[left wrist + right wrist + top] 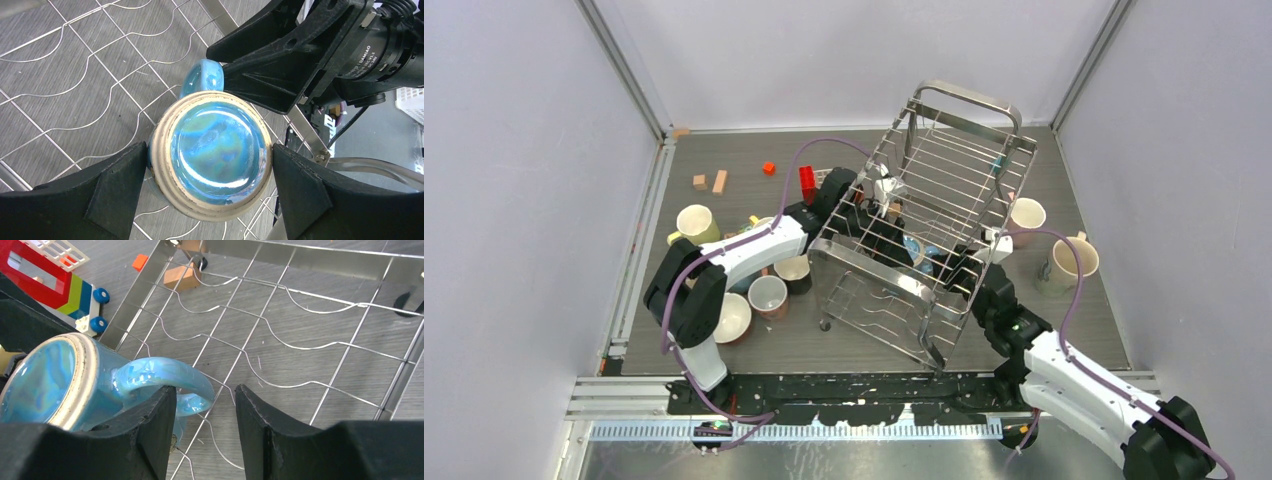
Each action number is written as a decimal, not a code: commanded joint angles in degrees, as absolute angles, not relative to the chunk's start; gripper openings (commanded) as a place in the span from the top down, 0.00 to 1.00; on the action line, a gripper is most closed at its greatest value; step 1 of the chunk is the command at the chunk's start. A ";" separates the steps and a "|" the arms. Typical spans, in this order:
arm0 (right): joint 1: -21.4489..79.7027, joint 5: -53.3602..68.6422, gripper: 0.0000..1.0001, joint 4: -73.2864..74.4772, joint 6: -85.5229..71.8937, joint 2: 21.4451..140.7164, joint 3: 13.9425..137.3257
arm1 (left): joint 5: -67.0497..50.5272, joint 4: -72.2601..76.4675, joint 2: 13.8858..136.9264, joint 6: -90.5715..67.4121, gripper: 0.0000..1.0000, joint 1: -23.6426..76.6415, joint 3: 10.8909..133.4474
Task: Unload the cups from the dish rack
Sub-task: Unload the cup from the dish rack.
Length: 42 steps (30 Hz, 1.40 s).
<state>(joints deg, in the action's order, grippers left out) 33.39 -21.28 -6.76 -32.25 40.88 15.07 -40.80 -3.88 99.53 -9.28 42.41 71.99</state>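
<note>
A blue-glazed cup (215,150) with a tan rim is held up inside the dish rack (944,160), above its wire floor (100,60). My left gripper (210,160) is shut on this cup, one pad pressed against each side of it. My right gripper (205,400) is open at the cup's blue handle (160,377). Its left finger (150,430) sits under the handle loop and its right finger (270,430) stands apart from it. From above, both grippers reach into the rack around the blue cup (919,248).
The rack sits askew in the middle of the table. Left of it stand a yellow cup (696,222) and several more (767,295); right of it a pink cup (1027,215) and a cream one (1069,262). Toy blocks (720,181) and a red toy (808,180) lie behind.
</note>
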 commanded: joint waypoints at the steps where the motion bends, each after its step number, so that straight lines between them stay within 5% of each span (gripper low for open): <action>1: 33.63 -25.92 0.49 -17.82 -28.43 41.74 14.51 | -43.23 -4.20 99.00 -11.61 0.18 42.72 73.51; 13: 33.63 -24.58 0.56 -33.49 -21.26 44.57 8.87 | -45.26 -3.60 100.28 -13.34 0.20 42.80 75.25; 33: 33.58 -22.82 0.57 -39.67 -17.00 52.03 10.33 | -46.02 -3.47 100.71 -13.88 0.23 43.85 75.90; 42: 33.60 -22.85 0.90 -40.61 -17.86 52.90 10.69 | -43.98 -3.08 100.41 -14.65 0.23 44.03 76.50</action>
<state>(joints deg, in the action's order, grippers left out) 34.09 -20.40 -32.69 -15.66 53.78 8.93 -40.51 -3.16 101.25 -14.20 42.35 74.28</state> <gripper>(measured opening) 0.182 0.888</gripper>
